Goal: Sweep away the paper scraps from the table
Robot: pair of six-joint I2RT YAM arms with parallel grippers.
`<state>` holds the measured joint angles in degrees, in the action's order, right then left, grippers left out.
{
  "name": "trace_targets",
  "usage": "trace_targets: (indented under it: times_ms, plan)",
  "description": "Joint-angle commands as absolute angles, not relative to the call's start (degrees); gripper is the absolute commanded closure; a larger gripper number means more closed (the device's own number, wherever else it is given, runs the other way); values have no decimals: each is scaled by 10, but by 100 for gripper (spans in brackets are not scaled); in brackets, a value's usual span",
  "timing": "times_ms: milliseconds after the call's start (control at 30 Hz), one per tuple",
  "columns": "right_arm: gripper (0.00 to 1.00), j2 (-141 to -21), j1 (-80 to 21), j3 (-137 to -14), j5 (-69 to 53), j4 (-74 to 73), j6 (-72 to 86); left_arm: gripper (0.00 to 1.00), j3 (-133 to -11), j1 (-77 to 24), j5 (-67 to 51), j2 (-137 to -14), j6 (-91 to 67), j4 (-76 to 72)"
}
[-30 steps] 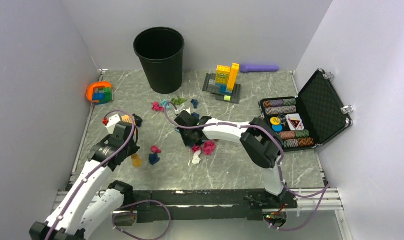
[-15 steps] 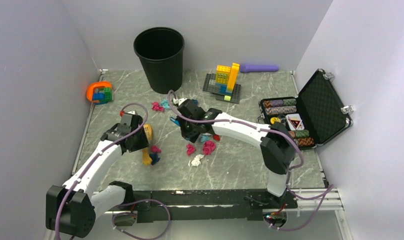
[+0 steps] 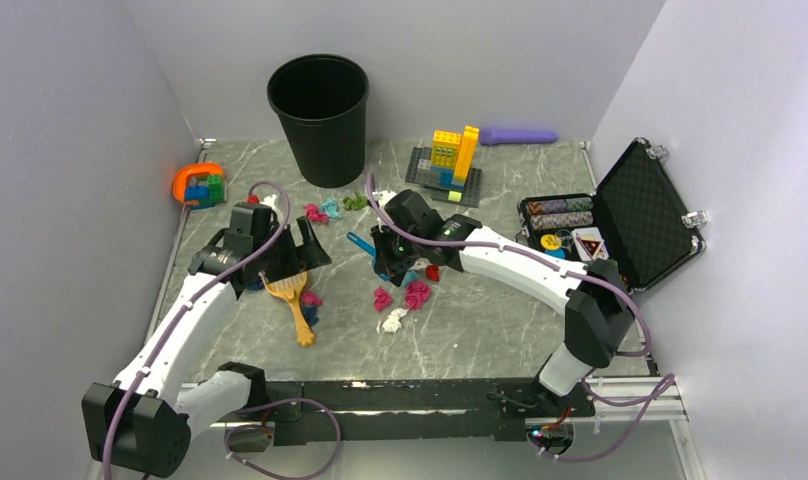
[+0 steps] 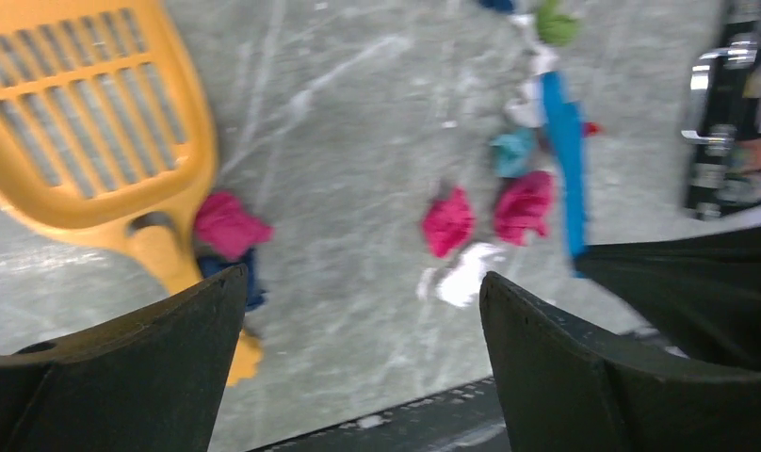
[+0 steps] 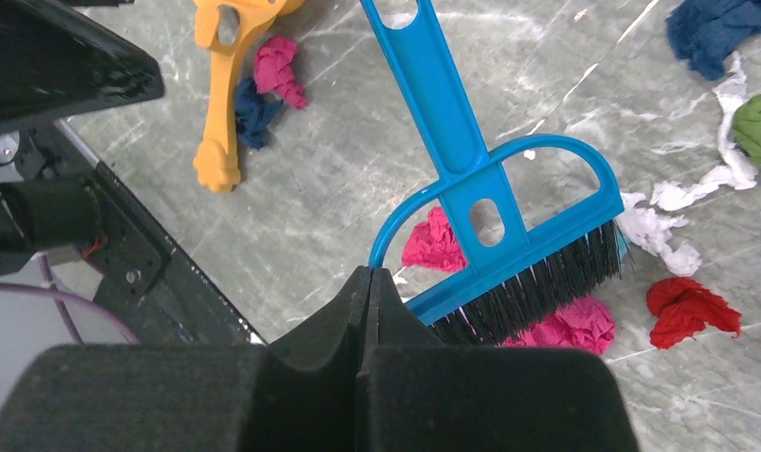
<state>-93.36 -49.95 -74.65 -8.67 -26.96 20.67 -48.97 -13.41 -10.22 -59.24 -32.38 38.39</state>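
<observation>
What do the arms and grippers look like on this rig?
Both arms have white link shells with black joints: left arm, right arm. A purple cable loops along each. The left gripper and right gripper have black, wedge-shaped fingers.

white shells, black joints and black fingers (image 4: 122,367) mark the left arm (image 3: 180,335) and right arm (image 3: 515,265), both strung with looping purple cables (image 3: 632,297).

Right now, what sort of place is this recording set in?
Probably a robot test cell: plain walls box in a marbled table, two arms are bolted at its near edge, and the props look staged: black bin, blue brush, poker-chip case.
</observation>
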Motion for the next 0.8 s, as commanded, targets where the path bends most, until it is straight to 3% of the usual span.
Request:
trace_targets:
  times_ms: [0, 267, 467, 767]
  plan:
    - [100, -894, -499, -735, -117, -257, 186, 3, -550, -132, -200, -584, -383, 353]
    - [100, -857, -497, -701, -160, -213, 216, 1, -641, -132, -241, -646, -411, 386]
    - [100, -830, -484, -660, -188, -152, 284, 3, -609, -132, -272, -636, -464, 321]
    - [100, -807, -365, -634, -253, -61, 468, 4, -515, -141, -332, -565, -503, 170]
